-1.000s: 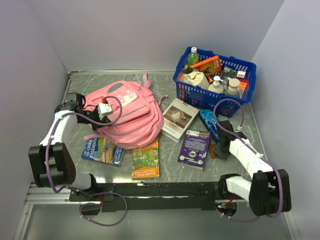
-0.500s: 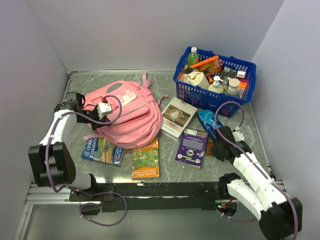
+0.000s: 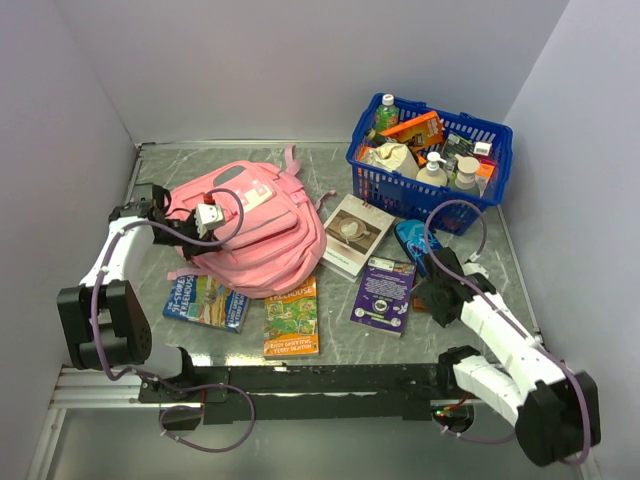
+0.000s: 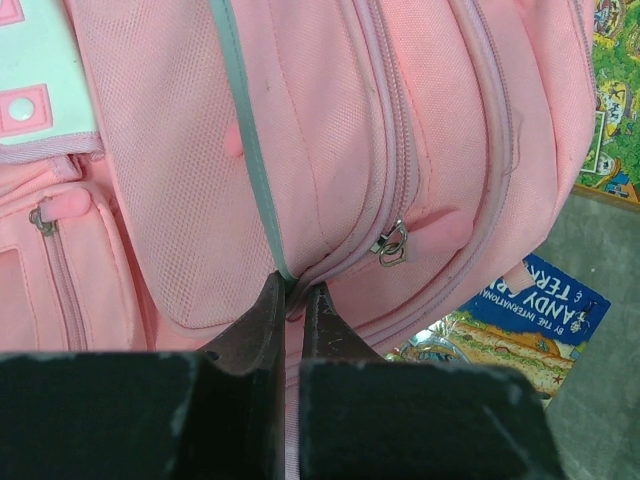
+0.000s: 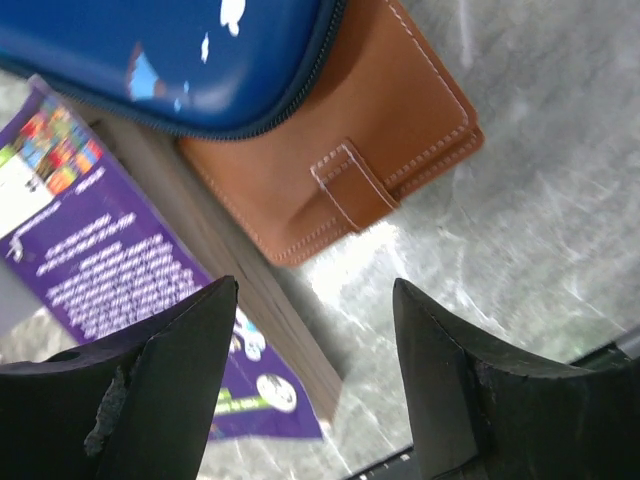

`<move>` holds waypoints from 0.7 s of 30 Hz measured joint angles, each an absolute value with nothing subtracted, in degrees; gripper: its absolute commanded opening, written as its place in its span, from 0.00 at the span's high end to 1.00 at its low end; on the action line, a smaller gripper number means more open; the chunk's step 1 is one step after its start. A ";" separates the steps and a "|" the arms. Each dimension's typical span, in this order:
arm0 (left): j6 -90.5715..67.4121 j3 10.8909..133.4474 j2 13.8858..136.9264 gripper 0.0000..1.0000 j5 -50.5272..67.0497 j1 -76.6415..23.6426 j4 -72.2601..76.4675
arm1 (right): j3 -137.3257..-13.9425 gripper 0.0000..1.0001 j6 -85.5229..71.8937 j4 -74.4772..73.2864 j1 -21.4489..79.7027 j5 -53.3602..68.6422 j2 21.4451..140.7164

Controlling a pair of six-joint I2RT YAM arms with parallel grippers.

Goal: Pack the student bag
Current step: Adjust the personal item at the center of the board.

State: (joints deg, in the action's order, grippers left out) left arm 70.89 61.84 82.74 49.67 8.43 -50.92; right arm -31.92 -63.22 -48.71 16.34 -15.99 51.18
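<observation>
The pink student bag (image 3: 262,228) lies flat at the left centre of the table. My left gripper (image 3: 180,228) is at its left side. In the left wrist view its jaws (image 4: 295,290) are shut on a fold of the student bag (image 4: 330,150) where a grey trim meets a zip seam. A metal zip pull (image 4: 392,243) hangs just right of the jaws. My right gripper (image 3: 432,296) hovers low at the right. In the right wrist view it (image 5: 315,290) stands open over bare table, below a brown wallet (image 5: 340,170), with nothing between its fingers.
A blue basket (image 3: 500,150) full of bottles and packets stands at the back right. A blue zip case (image 5: 180,60) overlaps the wallet. A purple book (image 3: 385,295), a white book (image 3: 358,232), a green book (image 3: 292,318) and a blue book (image 3: 205,303) lie around the bag.
The right arm has shifted and its jaws have opened wide by the wallet. The purple book sits slightly further left. The left arm and the bag have not moved.
</observation>
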 measured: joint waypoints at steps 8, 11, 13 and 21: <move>70.91 61.87 83.05 0.98 49.67 8.43 -50.96 | -34.44 0.20 -66.87 -43.90 15.99 -17.93 60.36; 70.94 61.87 83.24 0.98 49.67 8.43 -51.07 | -34.63 0.19 -68.10 -42.61 15.81 -19.00 62.15; 70.94 61.87 83.44 0.98 49.67 8.43 -51.16 | -34.52 0.19 -68.69 -41.91 15.64 -19.11 63.26; 71.05 61.87 83.55 0.99 49.54 8.43 -51.33 | -33.58 0.29 -69.63 -40.12 15.44 -18.52 67.53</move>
